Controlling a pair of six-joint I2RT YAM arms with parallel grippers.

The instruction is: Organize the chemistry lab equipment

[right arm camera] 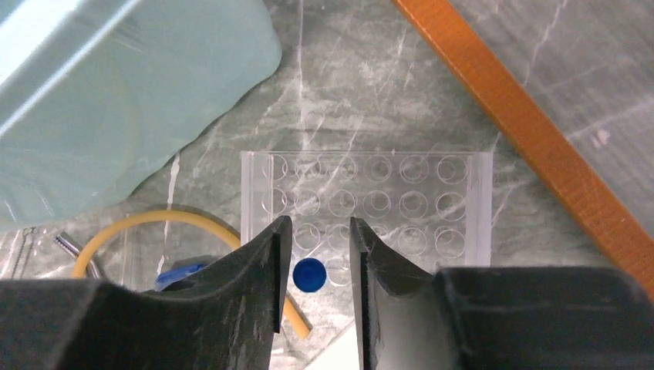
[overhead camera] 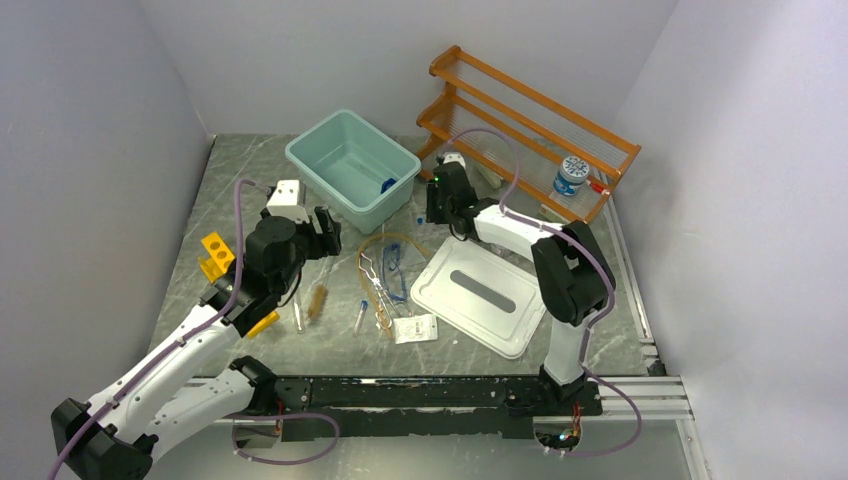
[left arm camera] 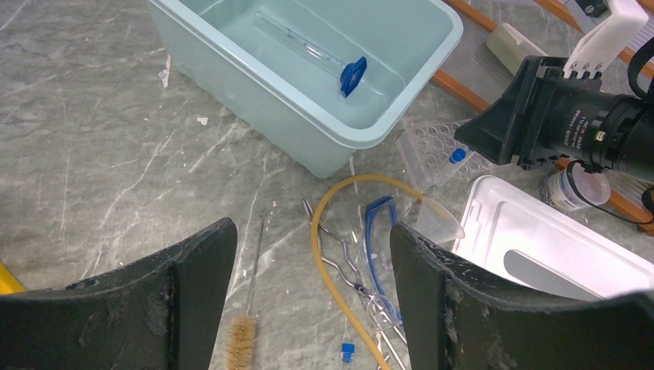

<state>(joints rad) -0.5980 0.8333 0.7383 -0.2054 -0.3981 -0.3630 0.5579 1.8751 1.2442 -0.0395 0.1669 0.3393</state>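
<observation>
My right gripper (right arm camera: 318,223) hangs open over a clear holed rack (right arm camera: 401,200). A blue-capped vial (right arm camera: 308,275) stands in the rack between the fingers, close to the left one and clear of the right. My left gripper (left arm camera: 308,227) is wide open and empty above the table. Under it lie the brush (left arm camera: 241,343), metal tongs (left arm camera: 339,262), amber tubing (left arm camera: 328,270) and blue-framed goggles (left arm camera: 375,231). A glass tube with a blue cap (left arm camera: 353,75) lies in the teal bin (left arm camera: 254,73). The yellow rack (overhead camera: 215,255) sits at the left.
The orange shelf (overhead camera: 530,120) stands at the back right with a small jar (overhead camera: 571,176) on it. A white lid (overhead camera: 490,295) lies front right of the clear rack. A loose vial (overhead camera: 361,316) and a white packet (overhead camera: 415,328) lie near the front.
</observation>
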